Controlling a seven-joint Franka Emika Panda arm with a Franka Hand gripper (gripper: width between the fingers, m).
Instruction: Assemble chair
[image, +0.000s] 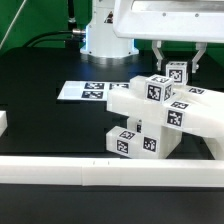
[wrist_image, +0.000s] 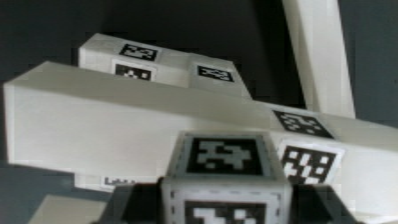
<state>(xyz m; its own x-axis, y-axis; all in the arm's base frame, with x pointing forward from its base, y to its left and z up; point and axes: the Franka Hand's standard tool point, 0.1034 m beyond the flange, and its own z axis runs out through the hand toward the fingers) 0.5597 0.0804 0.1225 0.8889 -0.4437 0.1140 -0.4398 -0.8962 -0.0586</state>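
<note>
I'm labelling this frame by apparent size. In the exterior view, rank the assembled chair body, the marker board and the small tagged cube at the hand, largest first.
1. Chair body, largest, though nearest the camera.
2. Marker board, farther back, so understated.
3. Small cube at the hand, smallest.

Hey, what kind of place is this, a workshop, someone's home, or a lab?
Most likely a robotics lab bench: a black table edged by a white border rail, a marker board, and a gripper holding a small cube over the tagged chair.
</note>
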